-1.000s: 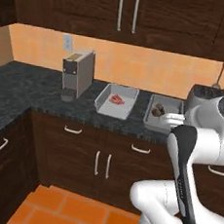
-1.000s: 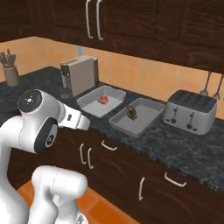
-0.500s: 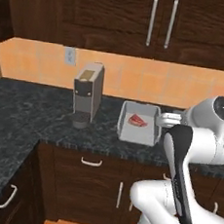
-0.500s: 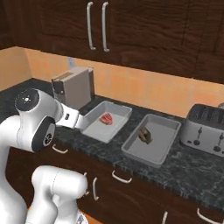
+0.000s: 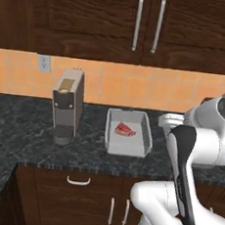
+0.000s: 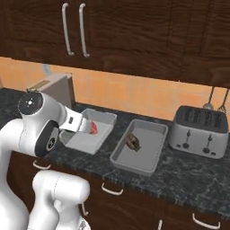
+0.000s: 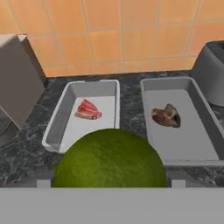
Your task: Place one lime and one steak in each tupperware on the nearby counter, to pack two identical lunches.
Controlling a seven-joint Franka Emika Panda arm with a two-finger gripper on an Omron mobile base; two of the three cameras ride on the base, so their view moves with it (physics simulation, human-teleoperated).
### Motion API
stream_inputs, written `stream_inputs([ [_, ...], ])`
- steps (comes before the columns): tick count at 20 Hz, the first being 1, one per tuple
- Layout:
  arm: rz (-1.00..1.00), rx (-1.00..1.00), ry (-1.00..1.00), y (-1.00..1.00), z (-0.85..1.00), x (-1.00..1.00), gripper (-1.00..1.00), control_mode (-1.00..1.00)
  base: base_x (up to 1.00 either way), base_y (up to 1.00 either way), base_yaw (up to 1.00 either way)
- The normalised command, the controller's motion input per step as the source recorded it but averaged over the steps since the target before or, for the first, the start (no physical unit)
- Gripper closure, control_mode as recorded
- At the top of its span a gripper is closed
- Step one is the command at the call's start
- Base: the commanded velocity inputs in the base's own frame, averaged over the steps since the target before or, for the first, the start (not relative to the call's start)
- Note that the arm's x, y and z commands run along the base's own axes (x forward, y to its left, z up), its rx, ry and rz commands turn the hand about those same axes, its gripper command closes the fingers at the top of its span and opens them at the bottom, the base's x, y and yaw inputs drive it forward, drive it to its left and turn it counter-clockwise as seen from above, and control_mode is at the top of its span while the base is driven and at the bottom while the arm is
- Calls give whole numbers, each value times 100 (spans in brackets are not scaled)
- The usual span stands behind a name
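Both base views have shifted since the earlier frames — camera motion. Counter (image 6: 188, 175) spans mid-frame. Right base and hand views show the toaster (image 6: 200, 131); all three views, the coffee machine (image 5: 67, 105). Two tupperwares (image 7: 83, 114) (image 7: 183, 127), two steaks (image 7: 88, 109) (image 7: 166, 116), one lime (image 7: 110, 159) — gripped between wide-set fingers, bottom centre of the hand view.
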Motion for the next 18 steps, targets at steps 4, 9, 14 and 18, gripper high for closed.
stream_inputs([
  [4, 0, 0, 0, 0, 0, 0, 100, 100, 34, 58, -23],
  [9, 0, 0, 0, 0, 0, 0, 100, 100, 67, 48, -23],
  [14, -7, -4, 0, 0, -19, 1, 100, -100, 27, 4, -13],
  [18, -5, -7, 9, 0, -55, 8, 100, -100, 0, 0, 0],
])
